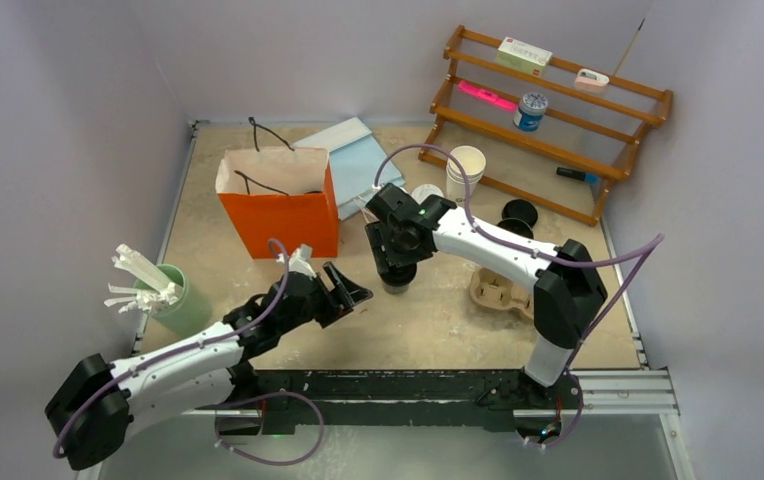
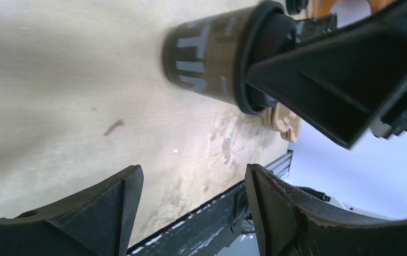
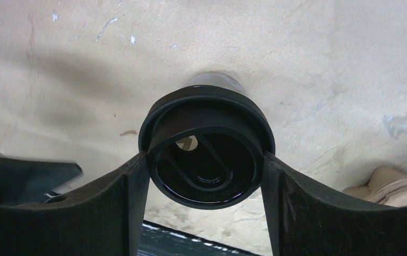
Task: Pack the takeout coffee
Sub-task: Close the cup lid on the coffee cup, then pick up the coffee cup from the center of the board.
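Observation:
A small black paper cup with white print (image 2: 201, 53) is at the table's middle, under a round black lid (image 3: 206, 149). My right gripper (image 3: 204, 162) comes from above and is shut on the lid, one finger on each side of its rim. In the top view the right gripper (image 1: 398, 268) hides most of the cup (image 1: 396, 286). My left gripper (image 2: 193, 178) is open and empty, low over the table just left of the cup; it also shows in the top view (image 1: 351, 290). More round black pieces (image 1: 518, 214) lie behind the right arm.
An orange paper bag (image 1: 278, 210) stands open at back left, with a blue cloth (image 1: 353, 150) behind it. Stacked white cups (image 1: 465, 170) and a wooden rack (image 1: 548, 110) are at the back right. A brown pulp carrier (image 1: 496, 290) lies right of the cup. A green cup of stirrers (image 1: 173, 298) stands far left.

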`<state>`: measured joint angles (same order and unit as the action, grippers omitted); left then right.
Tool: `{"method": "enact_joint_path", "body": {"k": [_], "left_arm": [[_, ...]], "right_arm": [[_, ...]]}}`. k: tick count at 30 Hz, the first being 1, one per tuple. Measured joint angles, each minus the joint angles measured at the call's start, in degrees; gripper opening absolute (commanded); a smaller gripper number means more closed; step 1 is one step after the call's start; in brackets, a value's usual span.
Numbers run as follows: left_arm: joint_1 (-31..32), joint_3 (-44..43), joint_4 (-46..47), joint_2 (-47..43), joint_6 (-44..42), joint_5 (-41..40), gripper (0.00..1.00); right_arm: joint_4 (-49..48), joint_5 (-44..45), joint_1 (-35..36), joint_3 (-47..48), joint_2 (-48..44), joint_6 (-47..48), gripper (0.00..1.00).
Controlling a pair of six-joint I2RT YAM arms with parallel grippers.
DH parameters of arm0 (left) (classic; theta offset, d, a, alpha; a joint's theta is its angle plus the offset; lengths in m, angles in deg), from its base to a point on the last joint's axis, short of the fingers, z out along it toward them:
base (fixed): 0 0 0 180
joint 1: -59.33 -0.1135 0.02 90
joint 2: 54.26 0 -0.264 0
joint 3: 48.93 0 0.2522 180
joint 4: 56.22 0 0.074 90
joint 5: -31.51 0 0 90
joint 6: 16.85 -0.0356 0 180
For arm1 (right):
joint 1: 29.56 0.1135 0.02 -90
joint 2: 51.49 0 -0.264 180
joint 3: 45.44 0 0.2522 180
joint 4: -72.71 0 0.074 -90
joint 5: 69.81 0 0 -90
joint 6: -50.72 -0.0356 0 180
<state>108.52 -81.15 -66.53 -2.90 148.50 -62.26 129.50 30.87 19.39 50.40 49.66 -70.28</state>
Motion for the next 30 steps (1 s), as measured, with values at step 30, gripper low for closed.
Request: {"method": "enact_joint_path", "body": {"k": [30], "left_arm": [[-18.60, -2.36, 29.22, 21.29, -5.99, 17.88, 0.69]], "right_arm": [[-13.03, -11.78, -0.76, -9.88, -7.04, 28.89, 0.43]]}}
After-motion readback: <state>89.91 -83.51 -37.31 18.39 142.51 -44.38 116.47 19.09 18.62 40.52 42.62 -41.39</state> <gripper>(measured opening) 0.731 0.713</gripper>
